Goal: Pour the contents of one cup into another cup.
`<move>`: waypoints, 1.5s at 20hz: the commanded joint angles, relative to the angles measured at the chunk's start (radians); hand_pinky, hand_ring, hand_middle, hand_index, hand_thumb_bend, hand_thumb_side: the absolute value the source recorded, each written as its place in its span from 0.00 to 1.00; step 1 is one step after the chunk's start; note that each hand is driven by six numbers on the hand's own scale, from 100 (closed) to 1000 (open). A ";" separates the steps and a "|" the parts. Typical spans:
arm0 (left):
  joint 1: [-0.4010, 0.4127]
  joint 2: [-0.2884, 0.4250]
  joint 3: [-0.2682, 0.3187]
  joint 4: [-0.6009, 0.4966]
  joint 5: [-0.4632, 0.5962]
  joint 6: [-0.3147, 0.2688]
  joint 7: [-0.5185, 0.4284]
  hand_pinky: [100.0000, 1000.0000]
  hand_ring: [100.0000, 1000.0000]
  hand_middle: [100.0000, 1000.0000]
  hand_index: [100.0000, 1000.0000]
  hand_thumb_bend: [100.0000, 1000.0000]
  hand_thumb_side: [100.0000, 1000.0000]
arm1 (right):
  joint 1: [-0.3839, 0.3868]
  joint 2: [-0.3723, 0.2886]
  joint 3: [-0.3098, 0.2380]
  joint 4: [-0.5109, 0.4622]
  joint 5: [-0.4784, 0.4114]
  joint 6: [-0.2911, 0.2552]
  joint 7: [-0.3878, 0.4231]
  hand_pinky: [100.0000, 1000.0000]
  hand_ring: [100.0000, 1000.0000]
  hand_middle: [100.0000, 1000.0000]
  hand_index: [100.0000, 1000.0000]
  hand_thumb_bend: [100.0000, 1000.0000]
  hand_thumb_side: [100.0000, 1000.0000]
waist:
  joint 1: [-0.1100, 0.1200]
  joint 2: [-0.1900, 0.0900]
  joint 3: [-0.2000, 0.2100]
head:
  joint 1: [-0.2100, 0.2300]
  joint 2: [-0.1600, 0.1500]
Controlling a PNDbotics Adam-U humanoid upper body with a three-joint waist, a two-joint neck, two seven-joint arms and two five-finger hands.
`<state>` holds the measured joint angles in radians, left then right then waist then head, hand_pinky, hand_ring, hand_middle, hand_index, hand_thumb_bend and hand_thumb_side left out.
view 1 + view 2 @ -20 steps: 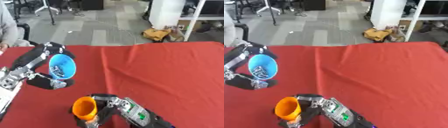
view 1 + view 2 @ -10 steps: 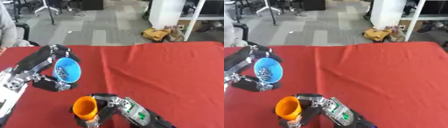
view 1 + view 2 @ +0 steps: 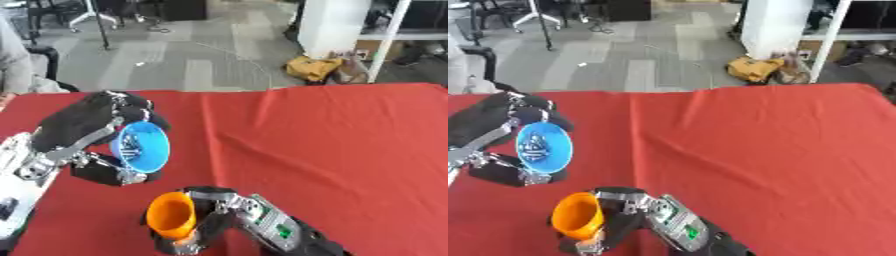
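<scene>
A blue cup (image 3: 140, 152), tipped mouth-first toward four o'clock, is gripped by the left hand (image 3: 92, 130); the orange cup (image 3: 171, 215), clasped by the right hand (image 3: 214, 210), waits there.

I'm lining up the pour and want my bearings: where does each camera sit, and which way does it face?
Left eye view: in the head, looking down and forward over the red table; shows the left hand curled round the tilted blue cup and the right hand round the orange cup.
Right eye view: the same head, set slightly to the right, so everything sits further left in the picture.
Shared: both hands, both cups, the table and the grey floor beyond.
</scene>
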<state>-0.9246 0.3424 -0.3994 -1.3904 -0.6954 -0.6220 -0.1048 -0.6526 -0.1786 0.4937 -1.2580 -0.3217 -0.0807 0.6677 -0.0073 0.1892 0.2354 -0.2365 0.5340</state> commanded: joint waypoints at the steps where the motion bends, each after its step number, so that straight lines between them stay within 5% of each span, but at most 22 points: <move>1: -0.018 0.021 0.000 -0.033 -0.048 -0.003 0.033 0.28 0.27 0.33 0.68 0.54 0.00 | -0.020 -0.003 -0.009 -0.006 0.001 -0.004 0.003 0.65 0.46 0.51 0.73 0.14 0.00 | 0.005 -0.019 0.003 | -0.002 -0.007; 14: -0.009 0.046 -0.015 -0.092 -0.207 0.014 0.110 0.29 0.28 0.34 0.68 0.55 0.00 | -0.015 -0.015 -0.009 -0.010 0.000 -0.004 -0.002 0.65 0.46 0.51 0.73 0.15 0.00 | 0.004 -0.020 0.010 | -0.008 -0.005; 30: -0.011 0.051 -0.055 -0.087 -0.327 -0.032 0.141 0.30 0.29 0.34 0.68 0.55 0.00 | -0.015 -0.019 -0.010 -0.011 -0.004 -0.002 -0.001 0.65 0.46 0.51 0.72 0.15 0.00 | 0.005 -0.021 0.011 | -0.009 -0.004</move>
<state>-0.9163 0.3704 -0.4579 -1.4686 -1.0132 -0.6476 0.0333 -0.6517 -0.1880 0.4934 -1.2579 -0.3216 -0.0823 0.6667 -0.0075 0.1884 0.2458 -0.2449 0.5342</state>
